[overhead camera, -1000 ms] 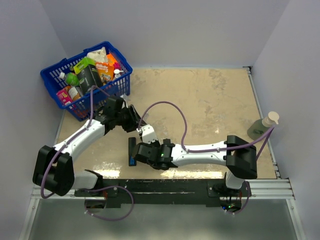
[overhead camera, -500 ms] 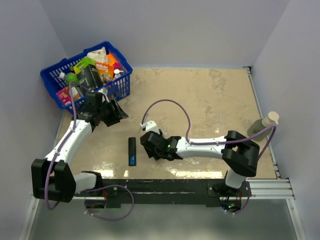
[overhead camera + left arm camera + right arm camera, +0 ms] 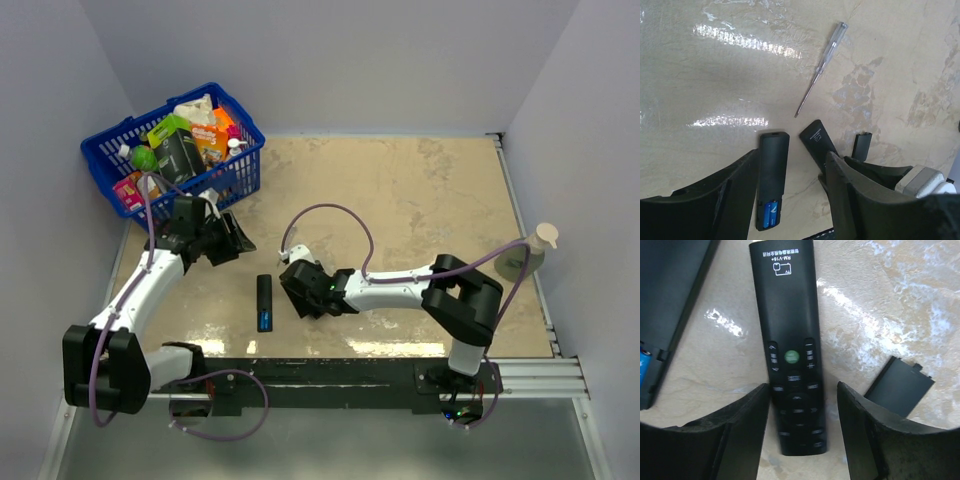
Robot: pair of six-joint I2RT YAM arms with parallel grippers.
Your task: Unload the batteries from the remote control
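A black remote control (image 3: 264, 296) lies face down on the table, its compartment open and two blue batteries (image 3: 264, 322) showing at its near end. In the left wrist view the same remote control (image 3: 772, 172) and batteries (image 3: 768, 215) lie under my open left gripper (image 3: 792, 165), which is empty. My left gripper (image 3: 232, 238) hangs up and left of that remote. My right gripper (image 3: 298, 287) is open, and its fingers straddle a second, button-side-up remote (image 3: 790, 350) without touching it. A flat black cover (image 3: 900, 387) lies just right of it.
A clear-handled screwdriver (image 3: 820, 67) lies on the table beyond the remotes. A blue basket (image 3: 110, 170) full of groceries stands at the back left, close to my left arm. A soap bottle (image 3: 525, 255) stands at the right edge.
My left gripper pulled back from the remotes toward the basket. My right gripper opened and moved down over the second remote, beside the face-down one.
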